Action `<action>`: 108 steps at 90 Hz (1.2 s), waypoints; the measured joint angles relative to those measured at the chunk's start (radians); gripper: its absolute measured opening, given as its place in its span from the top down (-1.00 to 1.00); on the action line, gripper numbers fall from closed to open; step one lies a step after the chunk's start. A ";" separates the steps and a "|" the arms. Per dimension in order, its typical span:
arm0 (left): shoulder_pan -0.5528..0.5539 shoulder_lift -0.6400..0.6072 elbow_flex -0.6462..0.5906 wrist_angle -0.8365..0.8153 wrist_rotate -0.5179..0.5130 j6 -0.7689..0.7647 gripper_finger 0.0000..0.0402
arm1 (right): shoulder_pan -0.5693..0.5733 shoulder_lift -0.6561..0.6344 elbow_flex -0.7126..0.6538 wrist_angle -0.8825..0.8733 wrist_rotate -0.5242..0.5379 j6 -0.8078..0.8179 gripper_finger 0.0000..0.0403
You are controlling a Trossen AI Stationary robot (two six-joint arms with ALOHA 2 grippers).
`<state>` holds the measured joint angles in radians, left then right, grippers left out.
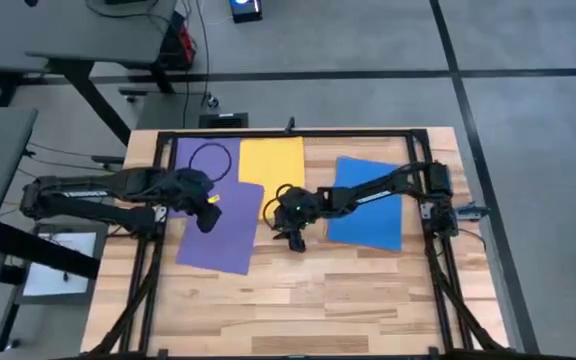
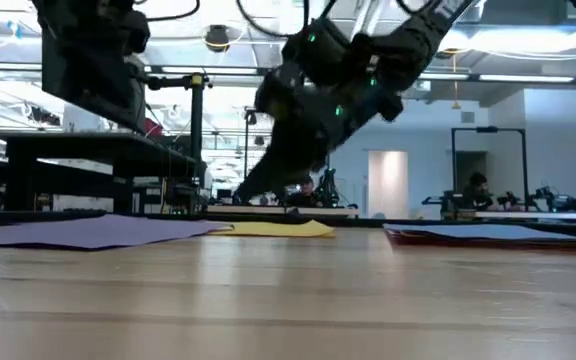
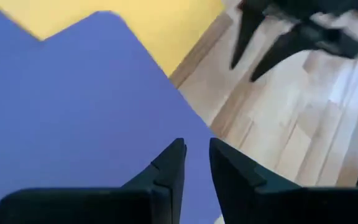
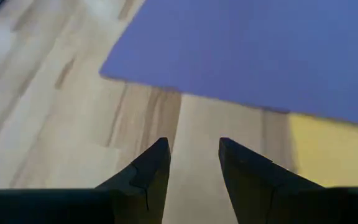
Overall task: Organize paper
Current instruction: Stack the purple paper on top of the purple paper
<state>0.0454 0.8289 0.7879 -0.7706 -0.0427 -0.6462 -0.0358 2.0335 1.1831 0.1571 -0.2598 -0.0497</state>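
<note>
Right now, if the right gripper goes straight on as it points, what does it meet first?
Probably bare wooden table, then the near edge of a flat purple paper sheet. The right gripper is open and empty; its height above the wood is unclear.

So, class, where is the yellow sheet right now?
In the high view, the yellow sheet lies at the table's far middle, its near-left part under a purple sheet, the blue sheet apart, rightward.

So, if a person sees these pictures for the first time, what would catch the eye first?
Probably the four flat coloured sheets on the wooden table: two overlapping purple paper sheets, one lying tilted over the yellow paper sheet, and the blue paper sheet to the right. Next, the two dark arms meeting mid-table, the left gripper above the purple sheets, the right gripper open above bare wood.
</note>
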 joint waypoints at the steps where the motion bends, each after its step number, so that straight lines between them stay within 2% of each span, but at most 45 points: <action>1: -0.006 -0.003 0.000 0.004 -0.005 0.002 0.71 | 0.002 0.005 0.003 0.002 0.000 0.000 0.34; 9: -0.058 -0.038 0.000 0.042 -0.032 0.020 0.71 | 0.024 0.037 0.035 0.005 0.004 0.001 0.34; 31: -0.141 -0.113 -0.006 0.013 -0.053 0.044 0.71 | 0.067 0.154 0.120 0.003 0.059 0.104 0.35; 53: -0.212 -0.212 -0.005 0.123 -0.046 0.070 0.71 | 0.082 0.267 0.241 0.012 0.142 0.137 0.35; 65: -0.220 -0.245 -0.005 0.063 -0.046 0.065 0.71 | 0.057 0.308 0.322 0.010 0.154 0.184 0.35; 82: -0.220 -0.261 -0.005 0.011 -0.052 0.070 0.71 | 0.000 0.312 0.411 -0.027 0.197 0.151 0.35; 92: -0.220 -0.260 -0.005 -0.003 -0.052 0.063 0.71 | -0.025 0.280 0.464 -0.070 0.172 0.177 0.35; 100: -0.220 -0.261 -0.005 -0.004 -0.052 0.041 0.71 | -0.020 0.252 0.483 -0.157 0.103 0.227 0.35; 108: -0.220 -0.261 -0.005 -0.004 -0.052 0.019 0.71 | -0.003 0.240 0.481 -0.255 0.077 0.234 0.35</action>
<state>-0.1749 0.5682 0.7826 -0.7750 -0.0948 -0.6276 -0.0389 2.2730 1.6638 -0.0982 -0.1831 0.1839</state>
